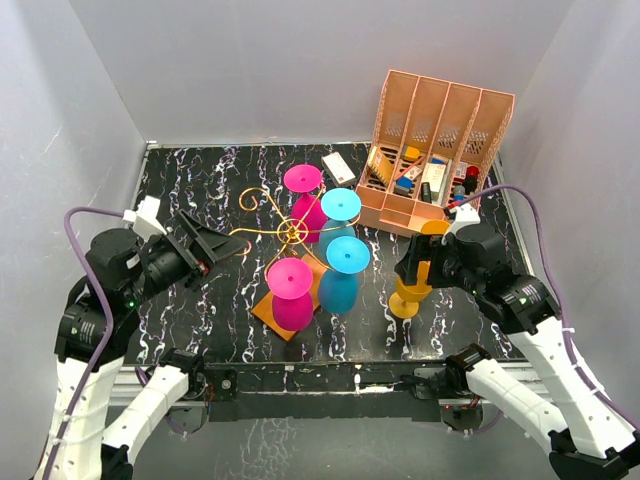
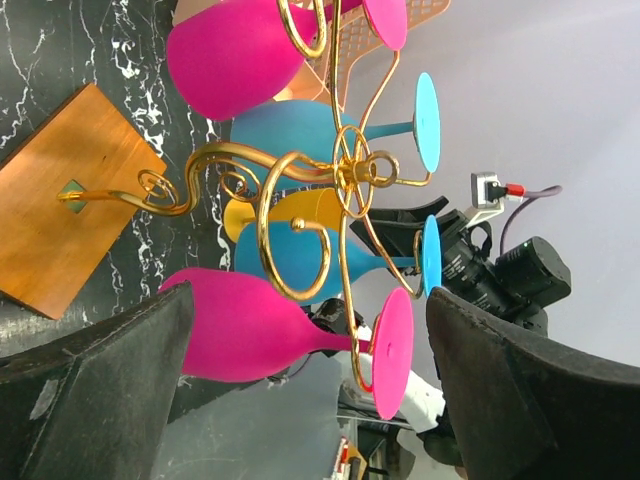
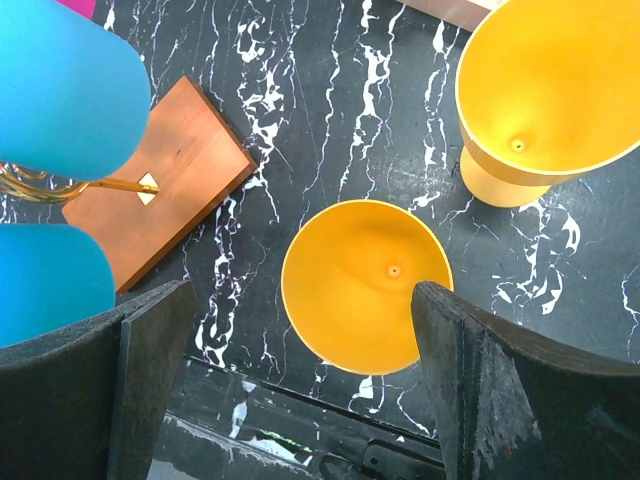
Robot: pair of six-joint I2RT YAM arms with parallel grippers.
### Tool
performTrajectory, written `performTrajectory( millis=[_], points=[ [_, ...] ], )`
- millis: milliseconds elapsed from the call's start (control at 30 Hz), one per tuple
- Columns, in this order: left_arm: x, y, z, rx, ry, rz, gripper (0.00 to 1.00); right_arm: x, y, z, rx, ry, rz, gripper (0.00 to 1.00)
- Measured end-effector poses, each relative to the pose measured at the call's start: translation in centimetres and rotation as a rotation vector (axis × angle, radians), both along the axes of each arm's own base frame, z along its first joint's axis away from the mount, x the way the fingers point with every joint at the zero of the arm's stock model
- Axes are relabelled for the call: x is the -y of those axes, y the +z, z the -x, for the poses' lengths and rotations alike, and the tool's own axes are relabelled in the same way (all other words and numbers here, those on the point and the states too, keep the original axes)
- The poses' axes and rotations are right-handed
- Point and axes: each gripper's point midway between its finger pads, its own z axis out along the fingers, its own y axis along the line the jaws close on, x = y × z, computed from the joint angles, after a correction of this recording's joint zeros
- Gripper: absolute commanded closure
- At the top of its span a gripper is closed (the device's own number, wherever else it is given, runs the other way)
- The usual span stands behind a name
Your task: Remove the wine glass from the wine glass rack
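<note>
The gold wire wine glass rack stands mid-table on its orange base. Two pink wine glasses and two blue ones hang upside down from its arms. My left gripper is open just left of the rack. In the left wrist view a pink glass hangs beyond the open fingers, not touched. My right gripper is open above a yellow wine glass standing upright on the table. A second yellow glass stands beside it.
A tall salmon-pink slotted organiser full of small items stands at the back right. A white card lies behind the rack. Grey walls close in the black marbled table on three sides.
</note>
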Motion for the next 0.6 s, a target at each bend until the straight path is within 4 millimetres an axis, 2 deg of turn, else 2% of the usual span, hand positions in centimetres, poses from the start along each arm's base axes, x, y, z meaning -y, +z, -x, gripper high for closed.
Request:
performTrajectory(
  millis=[233, 500, 600],
  points=[
    [1.1, 0.3, -1.0, -0.016, -0.046, 0.027, 0.03, 0.3, 0.5, 0.2, 0.027, -0.008, -0.006, 0.01],
    [1.9, -0.6, 1.3, 0.005, -0.133, 0.085, 0.03, 0.7, 1.2, 0.3, 0.062, -0.022, -0.009, 0.01],
    [2.2, -0.5, 1.6, 0.01, -0.159, 0.091, 0.03, 0.6, 2.5, 0.4, 0.086, -0.017, -0.031, 0.01]
  ],
)
